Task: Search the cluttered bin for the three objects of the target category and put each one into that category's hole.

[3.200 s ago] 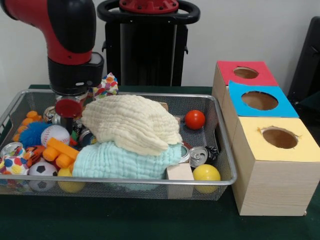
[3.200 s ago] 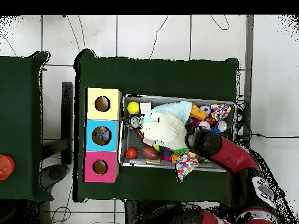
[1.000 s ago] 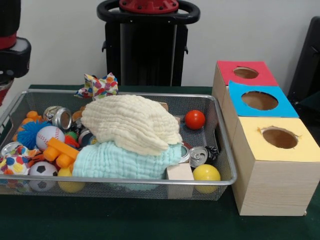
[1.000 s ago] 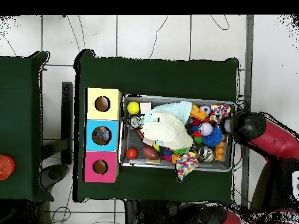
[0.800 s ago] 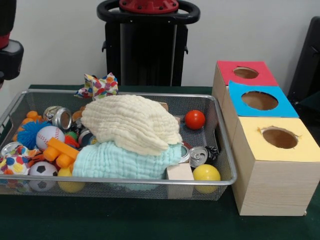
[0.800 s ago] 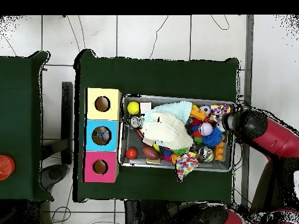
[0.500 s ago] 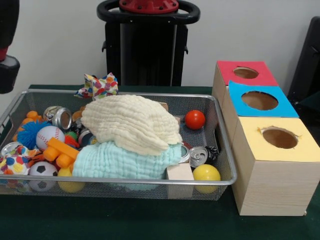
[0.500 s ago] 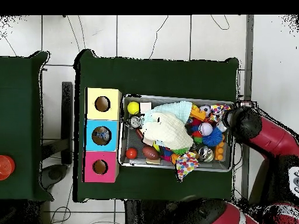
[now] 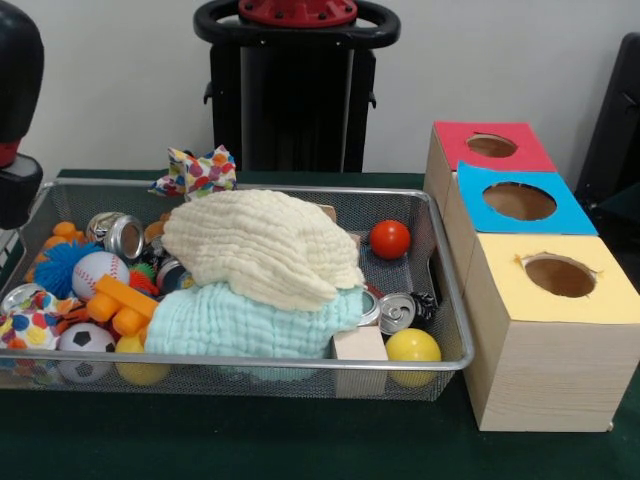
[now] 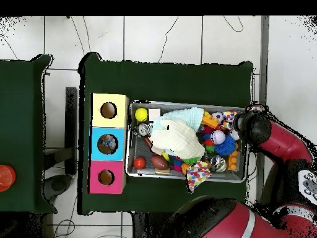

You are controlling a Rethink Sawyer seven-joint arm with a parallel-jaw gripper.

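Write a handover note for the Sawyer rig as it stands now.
Hand: hidden under the red and black arm at the silver wire mesh bin's end; state unclear, nothing seen held.
Cans in the bin: silver metal can by the white baseball, another beside the yellow ball, a third at the front corner.
Done: no can visibly placed.
Left: all three.

You face a plain pale wall behind the green-covered table. From above, the floor is white tile with dark seams, and a second green table stands alongside.
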